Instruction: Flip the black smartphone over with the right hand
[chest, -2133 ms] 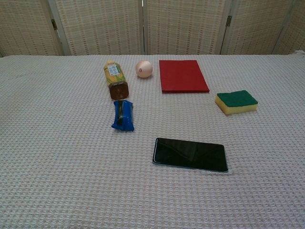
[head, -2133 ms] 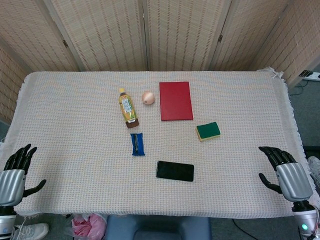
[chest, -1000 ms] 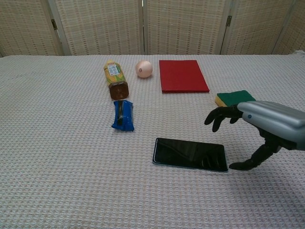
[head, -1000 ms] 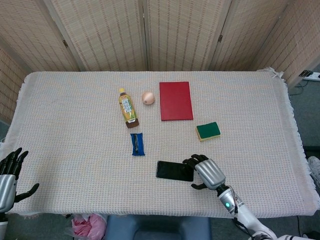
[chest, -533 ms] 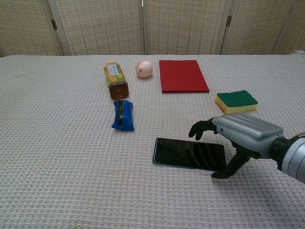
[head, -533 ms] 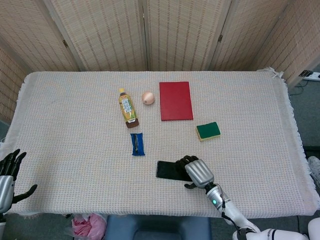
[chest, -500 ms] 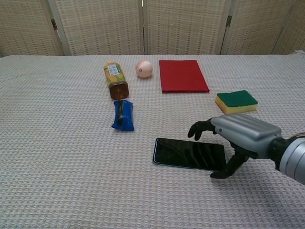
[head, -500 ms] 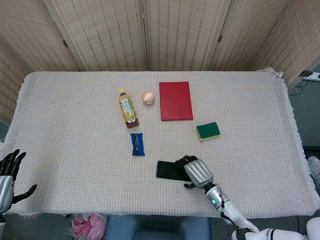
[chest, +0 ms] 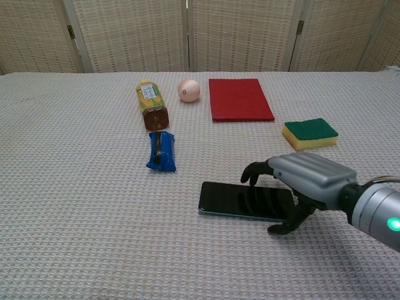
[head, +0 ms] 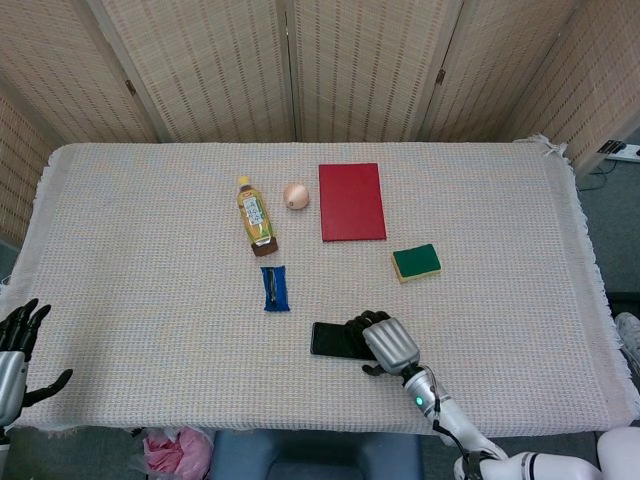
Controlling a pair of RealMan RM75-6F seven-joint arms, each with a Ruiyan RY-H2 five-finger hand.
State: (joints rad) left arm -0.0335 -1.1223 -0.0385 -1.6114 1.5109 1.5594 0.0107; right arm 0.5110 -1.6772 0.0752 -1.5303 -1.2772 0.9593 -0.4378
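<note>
On woven cloth [chest: 75,206], black smartphone [chest: 231,201] lies under right robot hand [chest: 300,181]; grasp unclear.

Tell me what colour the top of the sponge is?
Green on top of the sponge, with yellow underneath; the chest view shows it best.

Our right hand [chest: 294,187] has a silver-grey shell, black fingers [chest: 253,171] and a green-lit wrist; our left hand [head: 18,350] looks alike.
</note>
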